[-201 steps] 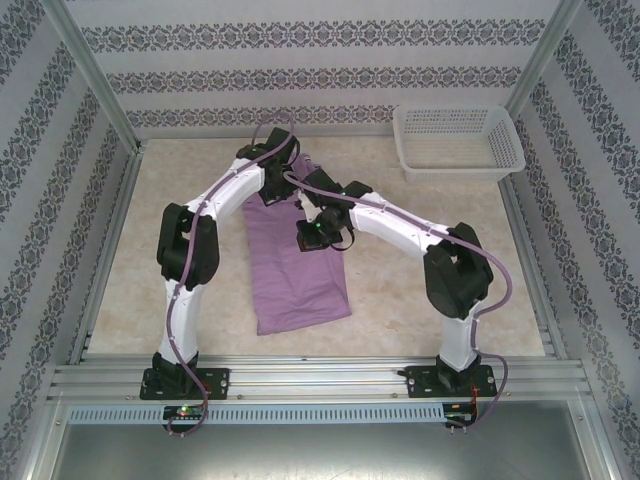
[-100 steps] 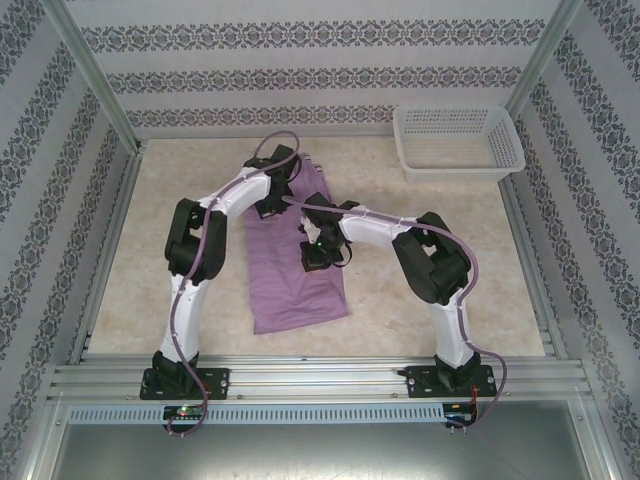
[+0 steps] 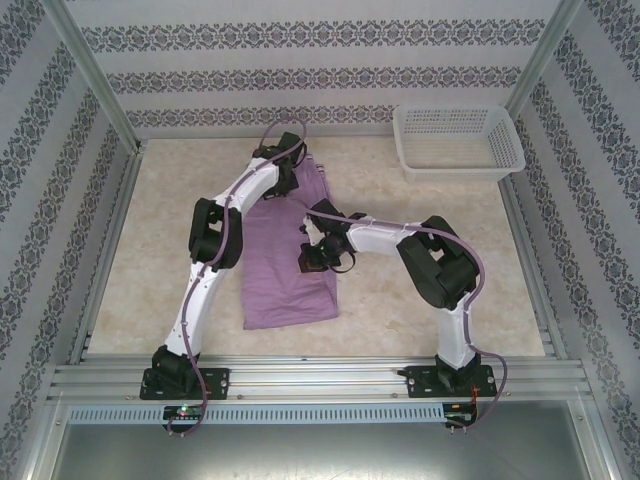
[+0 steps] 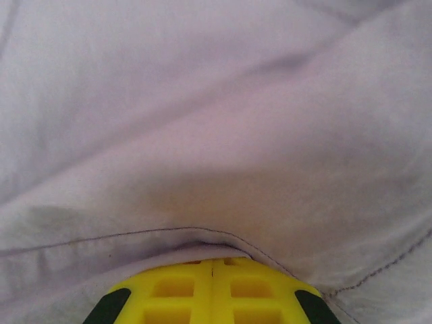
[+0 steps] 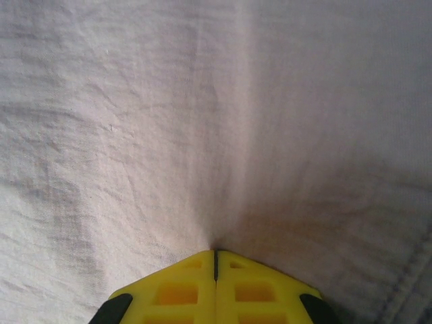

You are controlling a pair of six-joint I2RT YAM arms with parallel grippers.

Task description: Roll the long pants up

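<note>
Left gripper (image 4: 212,262) first: its yellow fingers (image 4: 182,290) are pressed flat together with no gap. A stitched hem of the long pants (image 3: 285,270) is bunched right over the tips, so it has the fabric pinched. Over to the right gripper (image 5: 215,254), and it's the same story: fingers squeezed tight, lilac cloth puckering into creases that all run to the tip, a pinch on the pants too. Pull out to the overhead view and measure from the white mesh basket (image 3: 460,168), sitting in the far right corner of the table (image 3: 150,260). The pants lie flat, well apart from the basket, off to its left and nearer the arm bases. The left gripper sits at the pants' far end, the end nearest the basket's row. The right gripper is on the pants' basket-side edge, about halfway down its length.
</note>
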